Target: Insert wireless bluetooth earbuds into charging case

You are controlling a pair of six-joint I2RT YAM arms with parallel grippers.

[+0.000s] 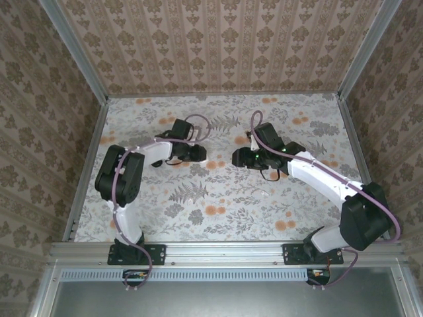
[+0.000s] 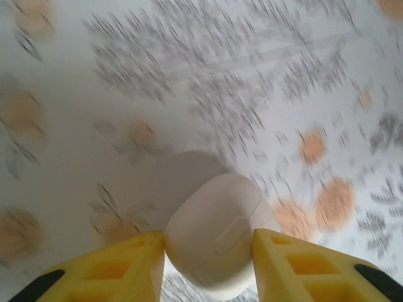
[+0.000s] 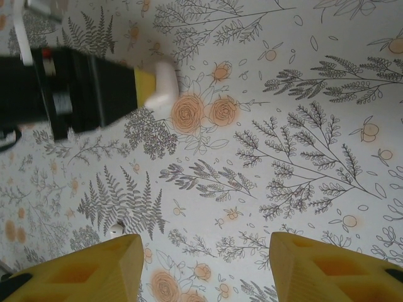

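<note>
The white, glossy, pebble-shaped charging case point(image 2: 214, 233) sits between the yellow fingers of my left gripper point(image 2: 208, 238), which is shut on its two sides and holds it above the floral table. The lid seam faces the camera and the case looks closed. From the right wrist view the same case point(image 3: 162, 83) sticks out past a yellow finger point(image 3: 143, 85) of the left arm. My right gripper point(image 3: 204, 242) hovers open over bare tablecloth with nothing between its fingers. In the top view the left gripper point(image 1: 197, 153) and right gripper point(image 1: 236, 158) face each other mid-table. The earbuds are small white pieces on the cloth.
A tiny pale earbud point(image 3: 115, 229) lies on the cloth just beyond my right gripper's left finger, and it is also a small dot point(image 1: 264, 193) in the top view. Patterned walls with metal rails point(image 1: 86, 165) enclose the table on three sides.
</note>
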